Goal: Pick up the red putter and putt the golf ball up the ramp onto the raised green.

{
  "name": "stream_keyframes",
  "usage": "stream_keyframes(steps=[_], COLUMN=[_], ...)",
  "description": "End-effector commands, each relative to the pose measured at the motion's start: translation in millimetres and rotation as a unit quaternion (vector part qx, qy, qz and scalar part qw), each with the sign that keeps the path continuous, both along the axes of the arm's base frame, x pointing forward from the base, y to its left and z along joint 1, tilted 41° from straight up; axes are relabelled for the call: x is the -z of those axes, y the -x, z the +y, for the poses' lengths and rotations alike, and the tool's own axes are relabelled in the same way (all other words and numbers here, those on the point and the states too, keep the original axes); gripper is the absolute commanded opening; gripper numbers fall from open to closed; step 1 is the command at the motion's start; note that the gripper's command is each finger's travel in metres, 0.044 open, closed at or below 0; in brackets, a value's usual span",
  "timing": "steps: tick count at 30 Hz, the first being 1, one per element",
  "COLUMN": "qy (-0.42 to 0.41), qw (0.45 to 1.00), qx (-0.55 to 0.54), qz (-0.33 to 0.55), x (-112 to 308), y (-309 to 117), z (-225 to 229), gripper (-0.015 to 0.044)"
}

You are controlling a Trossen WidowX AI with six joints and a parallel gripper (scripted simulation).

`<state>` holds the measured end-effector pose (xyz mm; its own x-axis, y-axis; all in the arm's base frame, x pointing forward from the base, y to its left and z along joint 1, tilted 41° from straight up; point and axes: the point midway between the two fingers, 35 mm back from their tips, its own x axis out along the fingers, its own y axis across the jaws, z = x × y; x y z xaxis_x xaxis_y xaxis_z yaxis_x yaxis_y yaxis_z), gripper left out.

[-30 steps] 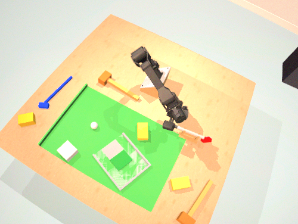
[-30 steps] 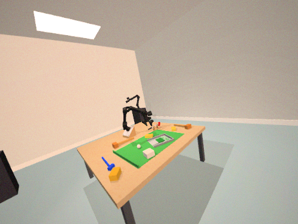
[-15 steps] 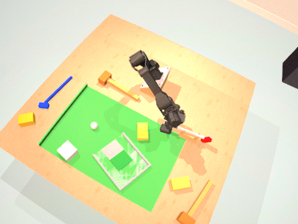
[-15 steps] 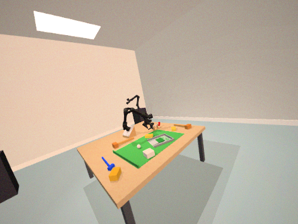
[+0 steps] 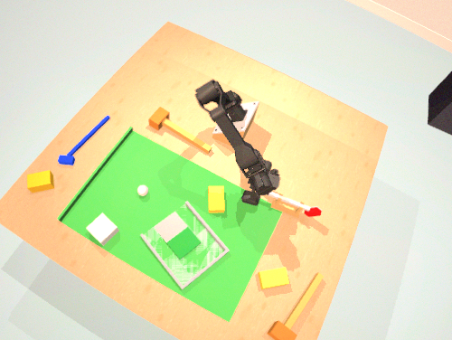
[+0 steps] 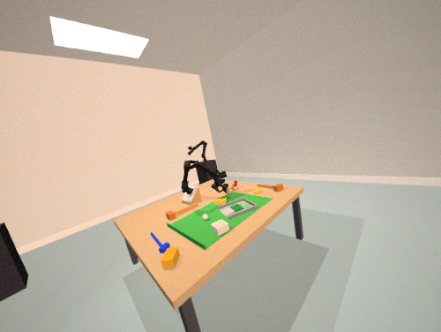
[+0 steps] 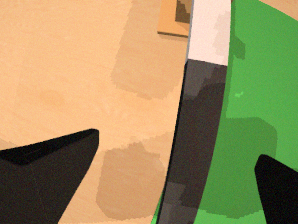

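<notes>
The red putter lies across a small wooden stand; its red head [image 5: 313,212] [image 6: 235,183] is at the right, and its white shaft [image 7: 209,30] and dark grip [image 7: 197,125] show in the wrist view. My gripper [image 5: 262,192] [image 7: 182,152] is open and empty above the putter, with one finger on each side of the dark grip. In the top view the arm hides the grip. The white golf ball [image 5: 143,190] [image 6: 205,216] rests on the green mat [image 5: 122,167] [image 6: 190,230]. The pale ramp [image 5: 170,225] leads to the raised green [image 5: 183,242] [image 6: 237,207], inside a low grey-walled frame.
The wooden stand [image 7: 172,25] is under the shaft. A yellow block [image 5: 216,199] is on the mat near the gripper, a white block [image 5: 102,229] farther left. Two more yellow blocks [image 5: 274,278], a blue mallet [image 5: 88,137] and two orange mallets [image 5: 159,118] [image 5: 282,331] lie around the mat.
</notes>
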<state>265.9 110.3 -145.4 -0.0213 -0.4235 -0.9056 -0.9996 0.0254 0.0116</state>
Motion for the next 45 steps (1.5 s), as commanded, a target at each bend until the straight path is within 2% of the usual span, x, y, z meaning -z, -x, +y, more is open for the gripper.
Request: stream_keyframes(steps=[1, 3, 18, 25, 39, 45], qy=[0.003, 0.003, 0.0, 0.0, -0.002, 0.003], qw=[1.0, 1.0, 1.0, 1.0, 1.0, 1.0], qx=[-0.002, -0.002, 0.0, 0.0, 0.0, 0.02], qz=[0.0, 0.0, 0.0, 0.0, 0.001, -0.016], x=[4.1, 5.6, 3.3, 2.4, -68.5, -76.0], y=[0.5, 0.6, 0.2, 0.0, -2.6, -7.3], z=[-4.6, -6.0, -3.1, -2.1, 59.6, 52.5], gripper=[0.044, 0.044, 0.0046, 0.0, 0.0, 0.0])
